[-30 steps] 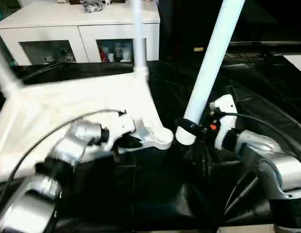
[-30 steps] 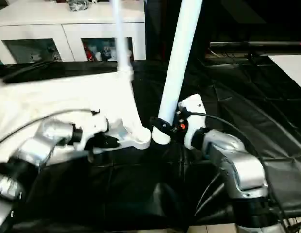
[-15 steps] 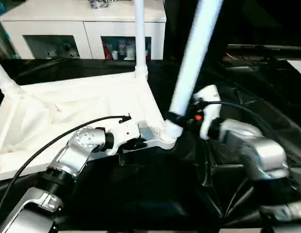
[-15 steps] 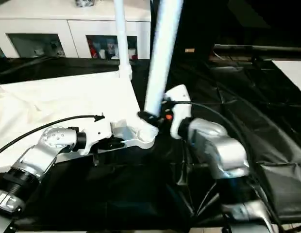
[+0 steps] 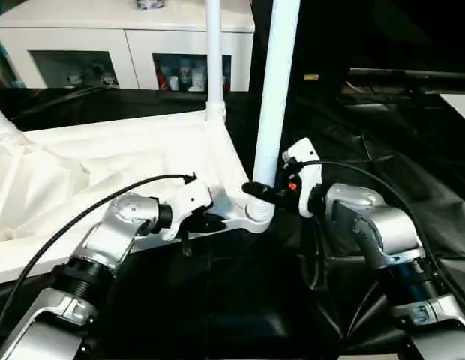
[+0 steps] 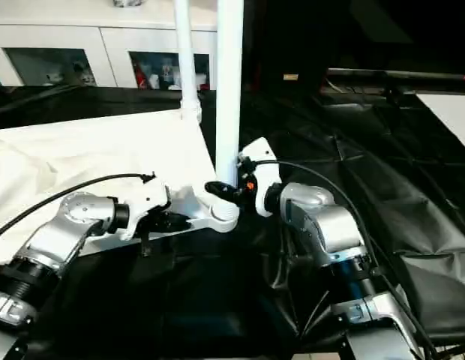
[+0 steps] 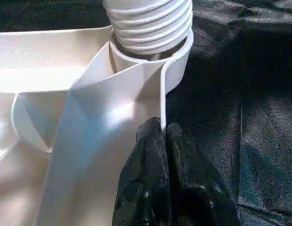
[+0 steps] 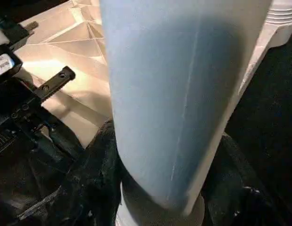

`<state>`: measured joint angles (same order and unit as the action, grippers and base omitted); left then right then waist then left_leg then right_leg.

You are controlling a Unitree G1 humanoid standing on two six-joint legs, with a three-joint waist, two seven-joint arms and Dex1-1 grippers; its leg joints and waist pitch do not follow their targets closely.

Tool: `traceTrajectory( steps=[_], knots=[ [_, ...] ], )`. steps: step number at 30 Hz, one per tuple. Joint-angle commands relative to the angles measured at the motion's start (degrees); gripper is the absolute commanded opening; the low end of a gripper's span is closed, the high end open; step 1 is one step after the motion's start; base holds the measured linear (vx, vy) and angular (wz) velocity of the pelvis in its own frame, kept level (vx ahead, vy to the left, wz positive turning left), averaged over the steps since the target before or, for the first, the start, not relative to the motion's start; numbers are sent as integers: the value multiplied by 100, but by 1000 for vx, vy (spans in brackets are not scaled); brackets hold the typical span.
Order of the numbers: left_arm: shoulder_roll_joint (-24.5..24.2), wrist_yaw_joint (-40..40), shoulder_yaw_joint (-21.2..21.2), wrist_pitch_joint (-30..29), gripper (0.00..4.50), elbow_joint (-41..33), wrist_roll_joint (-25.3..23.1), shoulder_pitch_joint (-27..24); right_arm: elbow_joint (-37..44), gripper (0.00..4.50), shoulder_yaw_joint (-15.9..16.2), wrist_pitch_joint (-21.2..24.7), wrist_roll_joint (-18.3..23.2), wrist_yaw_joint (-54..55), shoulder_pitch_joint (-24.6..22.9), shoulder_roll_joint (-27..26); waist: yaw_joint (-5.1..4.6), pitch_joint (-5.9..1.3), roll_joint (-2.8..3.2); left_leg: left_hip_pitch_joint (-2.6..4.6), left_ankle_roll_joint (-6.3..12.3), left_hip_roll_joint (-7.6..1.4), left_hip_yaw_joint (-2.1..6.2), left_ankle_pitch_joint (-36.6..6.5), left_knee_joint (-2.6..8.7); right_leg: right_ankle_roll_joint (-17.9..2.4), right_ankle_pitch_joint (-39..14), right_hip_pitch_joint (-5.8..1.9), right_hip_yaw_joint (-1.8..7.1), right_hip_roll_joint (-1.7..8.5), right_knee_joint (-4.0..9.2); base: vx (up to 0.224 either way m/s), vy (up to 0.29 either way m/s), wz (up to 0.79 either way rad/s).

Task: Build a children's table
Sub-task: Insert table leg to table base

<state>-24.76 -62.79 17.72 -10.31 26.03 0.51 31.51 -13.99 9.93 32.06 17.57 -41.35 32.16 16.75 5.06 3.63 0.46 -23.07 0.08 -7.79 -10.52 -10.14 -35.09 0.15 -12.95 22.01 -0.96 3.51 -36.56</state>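
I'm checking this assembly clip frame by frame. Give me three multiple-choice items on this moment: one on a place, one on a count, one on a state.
1. Where is the threaded end of the leg held by the right hand?
A. At the tabletop's near corner socket
B. Flat on the black cloth
C. On the white cabinet

2. How many legs already stand in the tabletop, apart from the held one?
A. None
B. Two
C. Four

3. What is the left hand doing?
A. Wide open above the cloth
B. Shut on the tabletop's edge rib beside the socket
C. Gripping a leg

Answers: 1 A, the ridged end sits in the socket ring in the left wrist view; 2 B, one rises at the far corner, another at the left corner; 3 B, its fingers pinch the rib.
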Motion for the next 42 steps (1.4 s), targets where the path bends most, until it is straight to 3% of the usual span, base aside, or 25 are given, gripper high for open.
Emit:
traceTrajectory(
  steps=[1,14,19,25,30,31,35,36,39,40,42],
  knots=[
    [-37,-82,47,-87,0,12,-13,-19,-79,188,51,-45,-91,-36,100,75,1,-404,-45,205,-3,-528,200,-950,463,-1475,-306,-157,221,562,398,0,0,0],
    [-7,-68,0,-147,0,10,17,32,-691,188,-397,-281,144,-15,-59,-198,0,-410,-6,219,-99,-536,207,-1090,476,-1558,-221,-166,220,560,396,0,0,0],
    [21,-60,-38,-167,0,-6,50,34,-837,187,-508,-562,167,-8,-344,-262,-3,-410,20,223,-153,-536,215,-1236,491,-1569,-206,-165,220,558,397,0,0,0],
    [71,1,-75,-144,0,50,58,83,-917,187,-551,-1216,16,82,-734,-398,3,-415,56,230,-197,-540,223,-1362,500,-1566,-200,-156,226,566,404,0,0,0],
    [65,-6,-71,-136,0,91,41,125,-870,187,-332,-1481,-198,103,-874,-364,-14,-392,61,238,-261,-544,238,-1644,532,-1511,-554,-143,231,557,441,0,0,0],
    [50,-19,-64,-147,0,81,31,131,-757,187,-141,-1500,-337,45,-900,-298,-15,-391,56,237,-267,-543,241,-1656,536,-1504,-573,-143,230,554,440,0,0,0],
    [6,-37,-34,-115,0,74,-16,130,-659,186,135,-1431,-550,-26,-842,-193,-16,-394,54,234,-252,-542,238,-1576,537,-1467,-473,-142,237,555,435,0,0,0],
    [-2,-33,-42,-115,0,68,-16,124,-658,186,215,-1382,-598,-85,-802,-173,-21,-397,3,229,-220,-539,232,-1550,536,-1472,-457,-152,237,556,443,0,0,0],
    [-28,-25,-51,-104,0,68,-30,109,-754,186,329,-1357,-675,-218,-716,-158,-15,-393,23,224,-176,-544,236,-1498,531,-1477,-476,-148,236,559,440,0,0,0],
    [-34,-27,-53,-101,0,64,-30,104,-777,186,358,-1363,-694,-243,-703,-148,-21,-393,-19,225,-161,-546,230,-1496,535,-1477,-483,-151,235,560,445,0,0,0],
    [-42,-19,-59,-99,0,47,-28,85,-829,186,395,-1305,-702,-280,-684,-138,-16,-393,5,227,-157,-547,236,-1504,538,-1469,-517,-146,237,563,446,0,0,0]
  ],
)
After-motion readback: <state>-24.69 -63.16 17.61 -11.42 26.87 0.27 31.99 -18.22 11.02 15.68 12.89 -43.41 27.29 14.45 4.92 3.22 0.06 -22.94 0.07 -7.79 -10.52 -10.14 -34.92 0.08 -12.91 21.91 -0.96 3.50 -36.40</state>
